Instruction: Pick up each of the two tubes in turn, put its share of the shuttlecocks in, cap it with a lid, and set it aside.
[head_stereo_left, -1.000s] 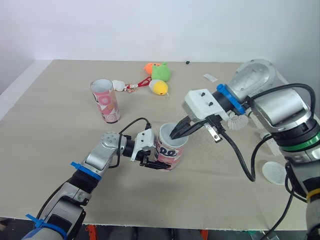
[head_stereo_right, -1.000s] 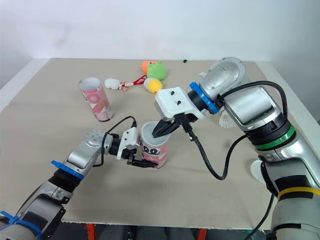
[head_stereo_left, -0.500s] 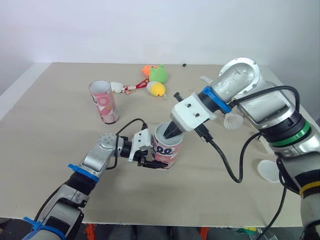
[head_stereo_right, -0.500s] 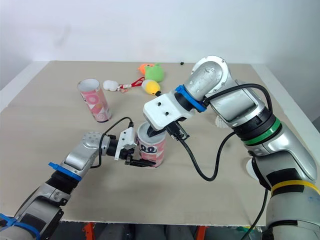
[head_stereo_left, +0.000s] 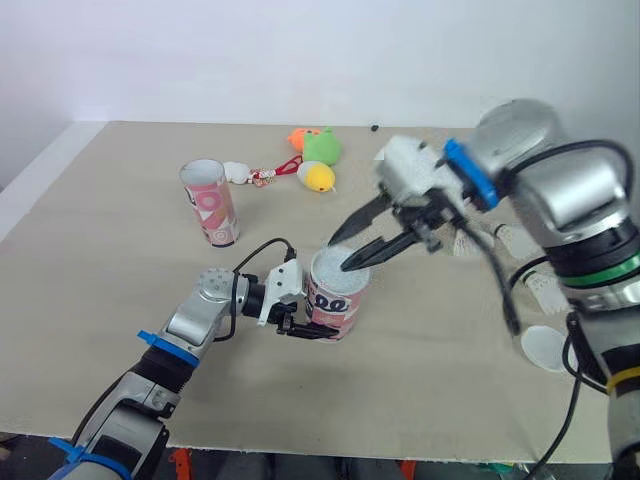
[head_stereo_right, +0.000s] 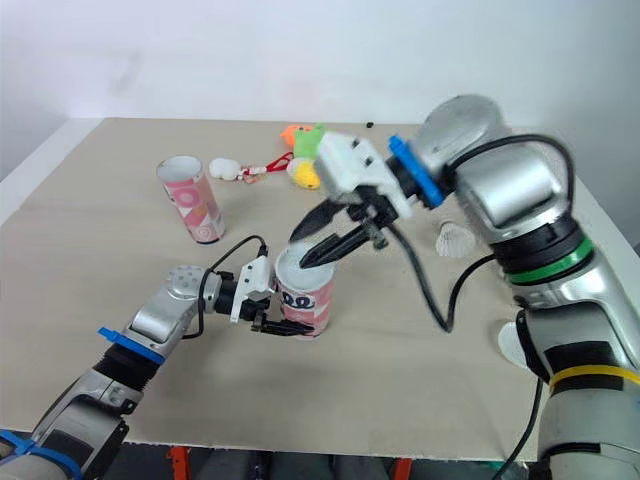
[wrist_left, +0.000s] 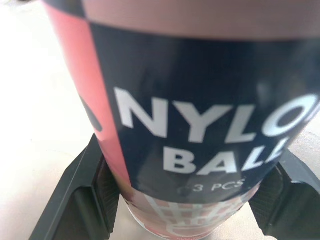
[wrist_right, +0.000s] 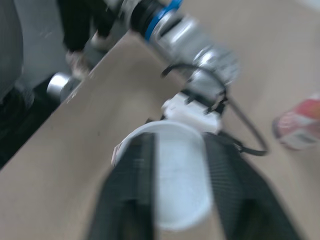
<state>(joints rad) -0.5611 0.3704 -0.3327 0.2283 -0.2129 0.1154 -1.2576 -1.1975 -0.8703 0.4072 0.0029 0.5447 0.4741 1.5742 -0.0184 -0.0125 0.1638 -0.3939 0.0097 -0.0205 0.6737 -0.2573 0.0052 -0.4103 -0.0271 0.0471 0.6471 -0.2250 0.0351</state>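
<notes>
A pink and navy tube (head_stereo_left: 335, 298) stands upright in the middle of the table, my left gripper (head_stereo_left: 303, 312) shut on its lower side. In the left wrist view its label (wrist_left: 210, 135) sits between my black fingers (wrist_left: 82, 195). My right gripper (head_stereo_left: 352, 250) hovers just above the tube's mouth, open and holding nothing. A white (wrist_right: 177, 175) lid covers the mouth, framed by the right fingers (wrist_right: 131, 190). A second pink tube (head_stereo_left: 212, 203) stands open at the back left. Loose shuttlecocks (head_stereo_left: 466, 243) lie to the right, and a white lid (head_stereo_left: 546, 348) lies near the right edge.
Small plush toys lie at the back: a green one (head_stereo_left: 322, 145), a yellow one (head_stereo_left: 318, 177), an orange one (head_stereo_left: 298, 135) and a white one (head_stereo_left: 237, 172). My right arm's black cable (head_stereo_left: 497, 280) hangs over the table's right side.
My right gripper has opened and lifted a little off the tube's mouth. The left gripper keeps its hold on the tube.
</notes>
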